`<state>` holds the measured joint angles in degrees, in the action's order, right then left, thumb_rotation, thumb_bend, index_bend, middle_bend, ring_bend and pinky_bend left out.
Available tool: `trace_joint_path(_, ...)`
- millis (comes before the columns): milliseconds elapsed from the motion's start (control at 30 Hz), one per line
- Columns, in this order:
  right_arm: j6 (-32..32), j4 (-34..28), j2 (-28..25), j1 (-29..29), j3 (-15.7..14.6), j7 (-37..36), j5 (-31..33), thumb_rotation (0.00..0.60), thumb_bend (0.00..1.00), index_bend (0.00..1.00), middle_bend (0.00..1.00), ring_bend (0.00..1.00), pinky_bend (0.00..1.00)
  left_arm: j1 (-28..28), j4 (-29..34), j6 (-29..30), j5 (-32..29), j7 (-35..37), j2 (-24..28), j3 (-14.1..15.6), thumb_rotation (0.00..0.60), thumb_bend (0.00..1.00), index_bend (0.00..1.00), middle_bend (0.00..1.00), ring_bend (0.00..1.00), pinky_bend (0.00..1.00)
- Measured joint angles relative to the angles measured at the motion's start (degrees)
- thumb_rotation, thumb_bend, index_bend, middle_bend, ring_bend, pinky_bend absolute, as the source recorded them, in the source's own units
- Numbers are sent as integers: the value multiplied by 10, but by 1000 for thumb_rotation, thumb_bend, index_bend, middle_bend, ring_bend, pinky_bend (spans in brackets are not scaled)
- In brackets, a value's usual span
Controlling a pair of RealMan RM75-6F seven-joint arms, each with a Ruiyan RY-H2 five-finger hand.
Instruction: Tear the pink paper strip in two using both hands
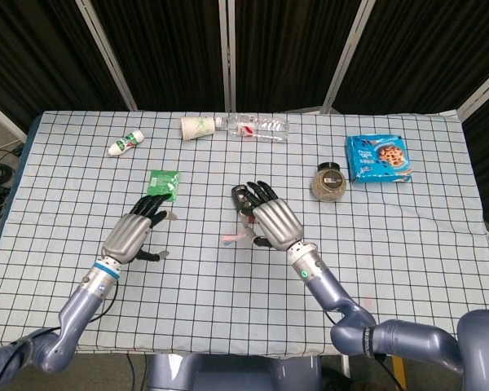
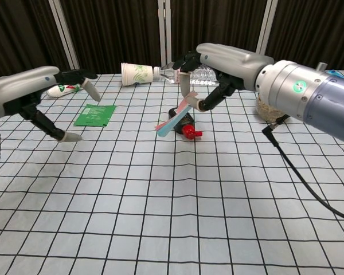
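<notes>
The pink paper strip (image 2: 173, 118) (image 1: 235, 238) hangs in the air above the table's middle, pinched at its upper end by my right hand (image 2: 218, 63) (image 1: 269, 221). Its free end slants down toward the left. My left hand (image 2: 40, 91) (image 1: 134, 232) hovers over the cloth to the left of the strip, fingers spread and thumb apart, holding nothing. A clear gap separates it from the strip.
A black bottle with a red cap (image 2: 182, 121) lies just behind the strip. A green packet (image 1: 163, 184) lies beside my left hand. At the back lie a paper cup (image 1: 197, 127), a water bottle (image 1: 257, 126) and a small white bottle (image 1: 125, 142). A jar (image 1: 329, 181) and a blue cookie pack (image 1: 378, 158) sit at the right.
</notes>
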<state>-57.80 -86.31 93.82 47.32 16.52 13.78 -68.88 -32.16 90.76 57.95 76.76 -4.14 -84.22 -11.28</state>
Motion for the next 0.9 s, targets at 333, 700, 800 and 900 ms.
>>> trace_joint_path(333,7,-4,30,23,13,36,36,600,421,718,149,0,0,-32,-21,-12,-44,-5,-70,-12,600,231,343,0,0,0)
trace_joint_path(700,6,0,40,35,18,42,49,600,422,718,149,0,0,-52,-31,-13,-71,-11,-107,-17,600,331,416,0,0,0)
trace_joint_path(800,5,0,40,35,18,38,50,600,421,718,149,0,0,-55,-31,-11,-80,-20,-111,-18,600,358,430,0,0,0)
trace_joint_path(900,3,-1,38,35,18,36,50,600,421,718,150,0,0,-58,-29,-8,-87,-29,-115,-19,600,364,433,0,0,0)
